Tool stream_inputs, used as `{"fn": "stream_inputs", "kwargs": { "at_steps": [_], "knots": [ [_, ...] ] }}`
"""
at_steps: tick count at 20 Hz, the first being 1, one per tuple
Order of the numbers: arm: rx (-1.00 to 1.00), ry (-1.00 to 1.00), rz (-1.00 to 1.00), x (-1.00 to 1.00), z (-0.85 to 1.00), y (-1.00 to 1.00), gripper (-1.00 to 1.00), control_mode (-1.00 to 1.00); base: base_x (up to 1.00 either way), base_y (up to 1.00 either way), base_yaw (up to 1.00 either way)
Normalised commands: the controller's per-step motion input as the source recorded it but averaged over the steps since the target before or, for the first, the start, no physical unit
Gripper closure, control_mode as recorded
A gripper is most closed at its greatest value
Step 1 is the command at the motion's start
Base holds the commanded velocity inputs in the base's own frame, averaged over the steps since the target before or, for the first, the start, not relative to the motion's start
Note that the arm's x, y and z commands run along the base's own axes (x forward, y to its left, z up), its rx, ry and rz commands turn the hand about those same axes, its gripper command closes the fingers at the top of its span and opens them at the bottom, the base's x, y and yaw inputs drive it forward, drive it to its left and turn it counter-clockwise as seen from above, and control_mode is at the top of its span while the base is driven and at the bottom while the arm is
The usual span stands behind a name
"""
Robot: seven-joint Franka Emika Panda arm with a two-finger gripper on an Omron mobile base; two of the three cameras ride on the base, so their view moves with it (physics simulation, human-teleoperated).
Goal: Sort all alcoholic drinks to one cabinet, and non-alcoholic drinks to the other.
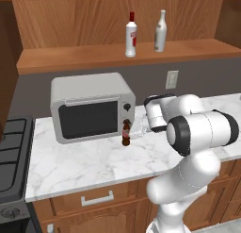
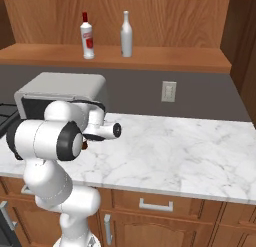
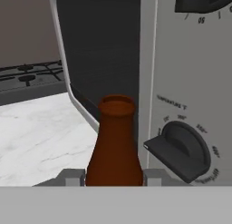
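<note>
Marble counter [image 1: 70, 166]: jaws pinch cola bottle [image 3: 114, 146]; hand view shows toaster oven's dial [image 3: 181, 150].

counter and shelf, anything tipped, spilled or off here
Nothing stands out. The small dark-brown cola bottle stands upright before the grey microwave; both tall white bottles stand upright on the wooden shelf.

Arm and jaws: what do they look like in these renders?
The arm is glossy white, built of rounded tubular segments with black bands at the joints. No cables or markings show. The gripper ends in small pale grey jaws with blocky tips, seen in the hand view.
</note>
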Motion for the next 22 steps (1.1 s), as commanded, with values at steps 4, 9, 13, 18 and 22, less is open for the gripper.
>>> {"fn": "stream_inputs", "kwargs": {
  "at_steps": [4,9,13,18,22],
  "knots": [
    [0.00,0.01,0.02,0.00,-0.04,0.05,1.00,-1.00,0.00,0.00,0.00],
    [0.00,0.03,0.01,-0.17,0.13,0.00,1.00,-1.00,0.00,0.00,0.00],
    [0.00,0.08,0.00,-0.69,0.77,0.00,1.00,-1.00,0.00,0.00,0.00],
    [0.00,0.05,0.00,-0.72,0.80,0.00,1.00,-1.00,0.00,0.00,0.00],
    [-0.02,0.00,0.00,-0.75,0.88,0.00,1.00,-1.00,0.00,0.00,0.00]
  ]
}}
